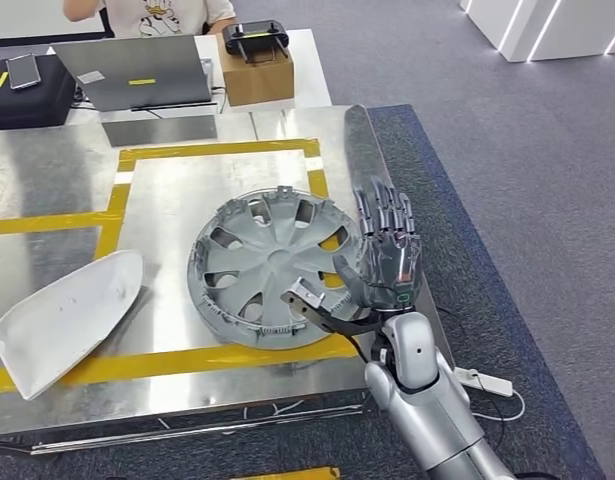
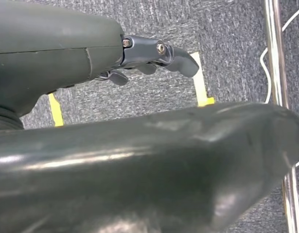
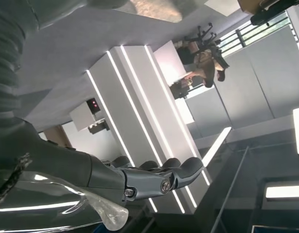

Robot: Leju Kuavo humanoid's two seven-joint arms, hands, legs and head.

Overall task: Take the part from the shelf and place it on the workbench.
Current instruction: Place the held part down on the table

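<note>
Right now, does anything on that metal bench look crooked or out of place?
Nothing looks broken or spilled. The grey wheel cover lies flat but sits over the yellow tape border at its right and lower edges. The right hand is open beside it, holding nothing.

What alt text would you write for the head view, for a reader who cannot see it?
A grey wheel cover lies flat on a metal workbench marked with yellow tape, and the robot's right hand is raised beside its rim, fingers spread and holding nothing. A white curved part lies on the workbench further left.
</note>
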